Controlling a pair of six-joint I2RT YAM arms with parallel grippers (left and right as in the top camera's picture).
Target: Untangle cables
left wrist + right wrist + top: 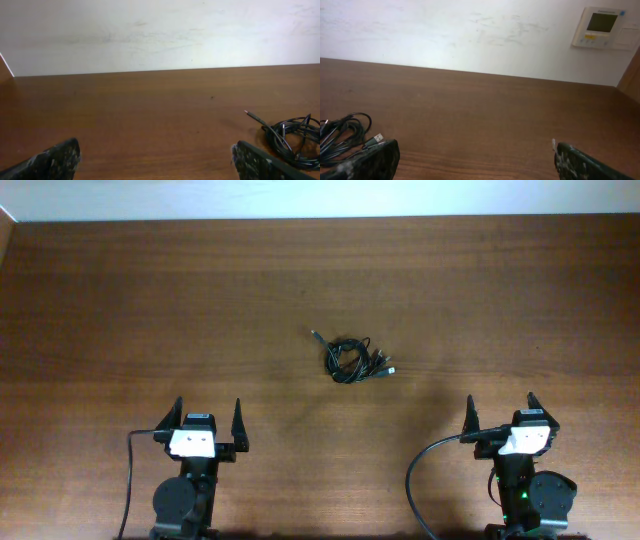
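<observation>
The cables (352, 358) lie in one small black tangled bundle near the middle of the wooden table, with plug ends sticking out to the upper left and to the right. In the left wrist view the cables (295, 137) sit at the far right; in the right wrist view the cables (342, 135) sit at the far left, one silver plug showing. My left gripper (209, 420) stands open at the near left, well short of the bundle. My right gripper (501, 411) stands open at the near right, also apart from it. Neither holds anything.
The brown wooden table (150, 310) runs to a white wall at the back. A white wall panel with a small screen (600, 27) hangs at the right. Thick black arm cables (415, 480) loop beside each arm base.
</observation>
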